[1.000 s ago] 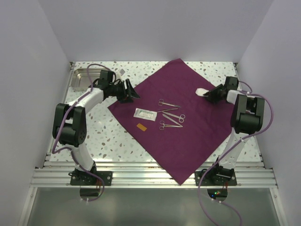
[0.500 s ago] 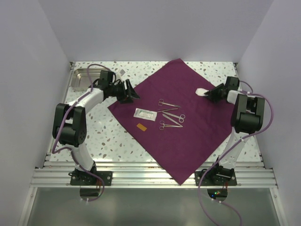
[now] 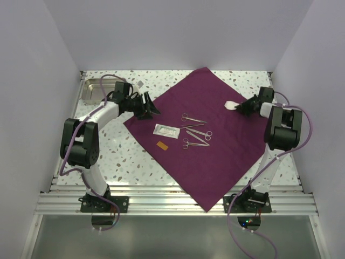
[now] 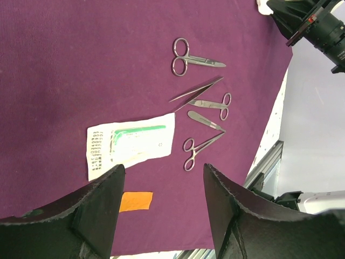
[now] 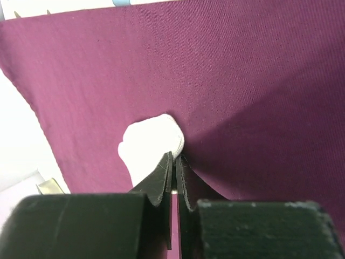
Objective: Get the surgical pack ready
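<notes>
The surgical pack is a deep purple cloth (image 3: 215,156) spread flat as a square sheet, one corner toward the arms. On it lie scissors (image 4: 188,56), tweezers (image 4: 197,91), forceps (image 4: 202,150), a white suture packet (image 4: 132,144) and an orange tag (image 4: 136,201). My left gripper (image 4: 163,168) hovers open over the cloth's left corner (image 3: 150,107), nothing between its fingers. My right gripper (image 5: 173,156) is shut, pinching the edge of a white gauze wad (image 5: 148,143) on the cloth's right side (image 3: 230,104).
A steel tray (image 3: 94,89) sits at the back left on the speckled table. White walls close in on three sides. The aluminium rail (image 3: 161,202) runs along the near edge under the cloth's front corner.
My right gripper's jaws have closed onto the gauze wad and edged slightly back. The left arm and the instruments have not moved.
</notes>
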Tool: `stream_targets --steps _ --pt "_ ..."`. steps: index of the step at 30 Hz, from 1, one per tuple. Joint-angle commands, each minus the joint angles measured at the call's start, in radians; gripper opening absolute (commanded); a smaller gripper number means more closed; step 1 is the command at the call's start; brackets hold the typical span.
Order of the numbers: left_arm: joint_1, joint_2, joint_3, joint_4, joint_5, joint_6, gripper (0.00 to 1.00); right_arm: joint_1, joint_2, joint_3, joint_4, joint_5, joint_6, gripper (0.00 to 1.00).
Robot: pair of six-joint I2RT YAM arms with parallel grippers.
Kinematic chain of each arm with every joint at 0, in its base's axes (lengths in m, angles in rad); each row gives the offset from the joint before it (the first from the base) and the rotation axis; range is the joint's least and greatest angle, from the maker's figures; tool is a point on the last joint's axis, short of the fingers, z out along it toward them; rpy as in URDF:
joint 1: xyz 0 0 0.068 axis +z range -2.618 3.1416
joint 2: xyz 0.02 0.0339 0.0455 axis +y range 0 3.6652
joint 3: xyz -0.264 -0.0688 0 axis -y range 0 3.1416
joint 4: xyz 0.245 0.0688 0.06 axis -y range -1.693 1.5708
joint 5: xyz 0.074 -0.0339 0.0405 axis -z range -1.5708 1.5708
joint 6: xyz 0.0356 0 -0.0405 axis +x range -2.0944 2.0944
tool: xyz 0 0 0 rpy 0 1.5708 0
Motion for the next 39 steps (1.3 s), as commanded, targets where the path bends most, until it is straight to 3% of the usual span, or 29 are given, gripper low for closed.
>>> stream_targets --steps 1,12,18,23,28,31,36,39 --pt "-0.002 -0.045 -0.006 0.034 0.013 0.002 0.64 -0.005 -0.007 0.013 -0.034 -0.006 -0.031 0.0" --pt "-0.019 -0.151 -0.079 0.182 0.117 -0.042 0.7 0.062 -0.239 0.005 -0.284 -0.165 -0.254 0.0" --pt "-0.105 -0.361 -0.251 0.225 0.105 -0.024 0.75 0.259 -0.455 -0.063 -0.493 -0.23 -0.43 0.0" --pt "-0.163 -0.613 -0.392 0.271 0.092 -0.024 0.84 0.398 -0.72 -0.267 -0.468 -0.38 -0.439 0.0" --pt "-0.241 -0.815 -0.484 0.277 0.123 -0.024 0.88 0.533 -0.905 -0.355 -0.513 -0.544 -0.486 0.0" --pt "-0.313 -0.896 -0.533 0.363 0.151 -0.056 0.91 0.598 -0.995 -0.381 -0.513 -0.653 -0.479 0.0" --pt "-0.447 -0.915 -0.573 0.455 0.187 -0.109 0.91 0.665 -1.08 -0.4 -0.464 -0.771 -0.421 0.0" --pt "-0.47 -0.917 -0.58 0.454 0.186 -0.105 0.91 0.696 -1.132 -0.409 -0.407 -0.804 -0.354 0.0"
